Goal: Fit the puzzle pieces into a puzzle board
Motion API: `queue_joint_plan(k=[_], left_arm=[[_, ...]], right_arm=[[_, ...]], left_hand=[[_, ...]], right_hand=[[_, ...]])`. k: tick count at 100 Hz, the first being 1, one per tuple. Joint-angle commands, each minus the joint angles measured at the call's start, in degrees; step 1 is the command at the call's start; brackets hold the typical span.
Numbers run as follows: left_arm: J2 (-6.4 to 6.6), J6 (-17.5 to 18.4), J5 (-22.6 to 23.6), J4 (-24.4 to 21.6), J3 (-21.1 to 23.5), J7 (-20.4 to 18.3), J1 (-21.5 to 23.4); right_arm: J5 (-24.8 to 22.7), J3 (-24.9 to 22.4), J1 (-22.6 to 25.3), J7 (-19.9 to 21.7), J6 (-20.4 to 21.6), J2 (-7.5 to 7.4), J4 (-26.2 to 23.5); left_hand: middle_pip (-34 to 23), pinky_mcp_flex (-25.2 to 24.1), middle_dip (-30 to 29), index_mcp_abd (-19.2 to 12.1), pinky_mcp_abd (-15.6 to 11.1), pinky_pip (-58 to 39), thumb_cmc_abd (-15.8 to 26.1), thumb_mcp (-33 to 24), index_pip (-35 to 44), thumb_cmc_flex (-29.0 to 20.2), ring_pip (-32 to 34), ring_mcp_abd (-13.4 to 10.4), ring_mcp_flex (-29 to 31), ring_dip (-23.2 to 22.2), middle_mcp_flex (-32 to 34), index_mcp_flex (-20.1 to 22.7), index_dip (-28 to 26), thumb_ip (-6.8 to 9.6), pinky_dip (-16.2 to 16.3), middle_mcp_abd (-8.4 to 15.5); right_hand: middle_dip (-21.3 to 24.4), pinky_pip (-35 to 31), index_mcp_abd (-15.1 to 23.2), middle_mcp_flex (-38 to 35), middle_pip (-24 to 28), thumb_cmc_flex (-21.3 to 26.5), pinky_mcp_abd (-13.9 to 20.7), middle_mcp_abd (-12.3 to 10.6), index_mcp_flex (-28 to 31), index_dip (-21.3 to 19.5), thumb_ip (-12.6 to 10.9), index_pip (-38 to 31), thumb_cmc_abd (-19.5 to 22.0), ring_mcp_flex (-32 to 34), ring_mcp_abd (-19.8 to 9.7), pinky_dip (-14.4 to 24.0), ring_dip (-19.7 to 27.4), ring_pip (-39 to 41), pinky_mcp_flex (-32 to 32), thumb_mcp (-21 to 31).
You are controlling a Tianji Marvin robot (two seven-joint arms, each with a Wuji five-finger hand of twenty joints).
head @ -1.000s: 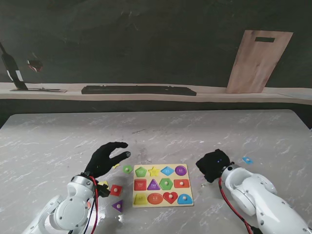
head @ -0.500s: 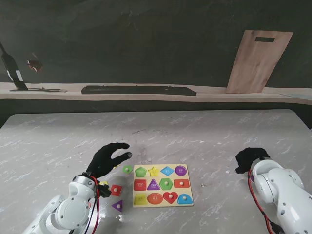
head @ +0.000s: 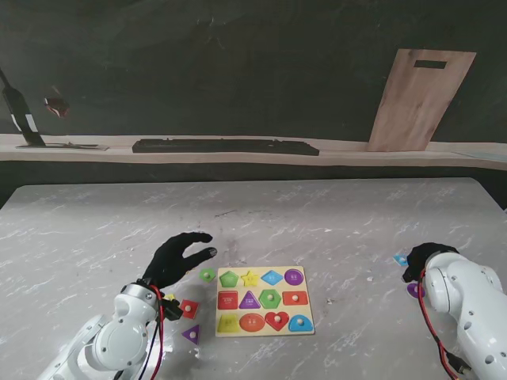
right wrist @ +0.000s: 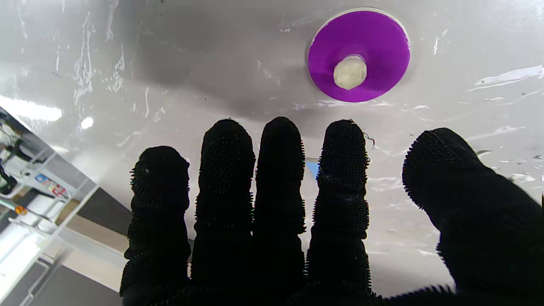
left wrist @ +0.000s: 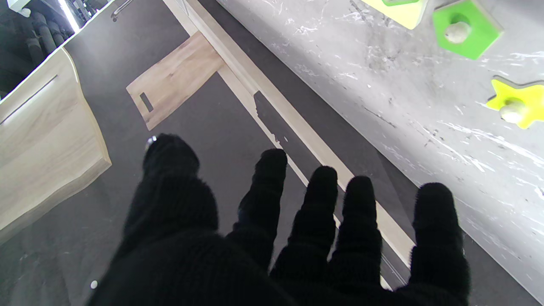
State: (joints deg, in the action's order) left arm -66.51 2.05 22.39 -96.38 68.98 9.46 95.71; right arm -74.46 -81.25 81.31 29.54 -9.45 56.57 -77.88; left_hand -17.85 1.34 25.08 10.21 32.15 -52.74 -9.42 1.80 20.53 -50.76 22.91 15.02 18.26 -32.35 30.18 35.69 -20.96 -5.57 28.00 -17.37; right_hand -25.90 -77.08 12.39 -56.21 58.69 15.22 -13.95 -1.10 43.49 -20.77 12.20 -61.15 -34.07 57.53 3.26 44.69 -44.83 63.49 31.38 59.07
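Right hand [right wrist: 297, 221] spread, empty, beside a blue piece [head: 401, 259]; left hand [head: 176, 257] splayed, seemingly empty.

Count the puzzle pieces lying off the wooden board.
7: green pentagon, yellow star, another yellow piece, red square, purple triangle left of it; blue piece, purple circle by right hand; arms may hide more.

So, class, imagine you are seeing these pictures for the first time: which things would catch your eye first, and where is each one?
The colourful puzzle board in the middle of the marble table stands out first, with loose pieces such as the green pentagon piece to its left. A black-gloved left robot hand hovers open beside that pentagon. In the right wrist view, a purple round piece lies just beyond the right robot hand.
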Motion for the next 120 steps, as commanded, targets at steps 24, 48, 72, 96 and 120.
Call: queue_joint_plan(k=[24,48,72,96,120], left_arm=[[-0.07,-0.32,-0.23,-0.08,-0.18,-0.10,-0.06],[-0.06,-0.55,-0.43,-0.11,-0.34,-0.33,-0.14],[-0.07,-0.67,-0.31,-0.25,-0.27,-0.21,-0.03],[-0.06,-0.78,-0.35,-0.35,-0.20,-0.27,0.04],[-0.04,-0.82,-0.31,-0.41,-0.14,-0.33,0.09]], right_arm=[[0.99,1.07,-0.82,0.18,-1.93,-0.38,3.29],[1.02,1.09,-0.80,-0.33,-2.01,-0.47,4.19],[1.11,1.14,-0.47,0.01,-2.54,-0.39,3.70],[1.89,1.81,-0.58,0.04,-3.21,-0.41,4.18],[3.04,3.49,-1.15,0.03,-4.32,-0.54,5.83]], left_hand=[[0.51,-0.40,-0.47,-0.43,-9.86,0.31,2.14,0.57,-0.58,-0.71,-0.35,0.42,0.02,-0.15,-0.45,0.52,0.23,1.27,-0.52,0.30],[0.49,-0.40,-0.47,-0.57,-9.94,0.33,2.12,0.61,-0.56,-0.67,-0.32,0.49,0.04,-0.16,-0.44,0.49,0.23,1.26,-0.51,0.33],[0.52,-0.43,-0.49,-0.32,-9.86,0.34,2.07,0.60,-0.59,-0.71,-0.32,0.52,0.02,-0.16,-0.41,0.57,0.26,1.27,-0.51,0.15],[0.57,-0.43,-0.50,-0.27,-9.84,0.32,2.09,0.56,-0.68,-0.75,-0.35,0.60,-0.07,-0.16,-0.49,0.53,0.28,1.28,-0.50,0.04],[0.54,-0.51,-0.48,-0.34,-9.87,0.37,2.11,0.58,-0.67,-0.74,-0.33,0.57,-0.07,-0.17,-0.50,0.55,0.26,1.27,-0.52,0.19]], right_hand=[[-0.78,-1.91,-0.63,-1.30,0.45,0.03,-1.18,1.37,-0.12,-0.54,-0.69,0.71,-4.78,0.62,0.83,0.97,-0.48,1.23,-0.47,1.95],[-0.88,-1.89,-1.28,-0.63,0.60,1.75,-1.53,1.21,-0.86,-0.33,-0.33,0.53,-9.86,0.45,0.27,1.00,-0.42,1.08,-0.47,4.45],[-0.95,-1.86,-0.71,-1.04,0.97,3.12,-1.00,1.11,-0.86,-0.15,0.33,-0.15,-11.42,0.88,0.20,0.91,-0.52,1.40,-0.04,5.81],[-0.84,-2.17,0.66,-2.29,1.14,5.19,-1.18,1.01,-0.81,2.98,1.87,-3.71,-12.42,1.79,0.25,0.80,-0.53,1.80,0.76,7.35],[-0.10,-2.86,2.00,-4.46,1.13,9.14,-1.38,0.87,0.62,4.44,2.25,-6.10,-13.02,3.62,0.14,0.82,-0.53,2.39,2.22,8.56]])
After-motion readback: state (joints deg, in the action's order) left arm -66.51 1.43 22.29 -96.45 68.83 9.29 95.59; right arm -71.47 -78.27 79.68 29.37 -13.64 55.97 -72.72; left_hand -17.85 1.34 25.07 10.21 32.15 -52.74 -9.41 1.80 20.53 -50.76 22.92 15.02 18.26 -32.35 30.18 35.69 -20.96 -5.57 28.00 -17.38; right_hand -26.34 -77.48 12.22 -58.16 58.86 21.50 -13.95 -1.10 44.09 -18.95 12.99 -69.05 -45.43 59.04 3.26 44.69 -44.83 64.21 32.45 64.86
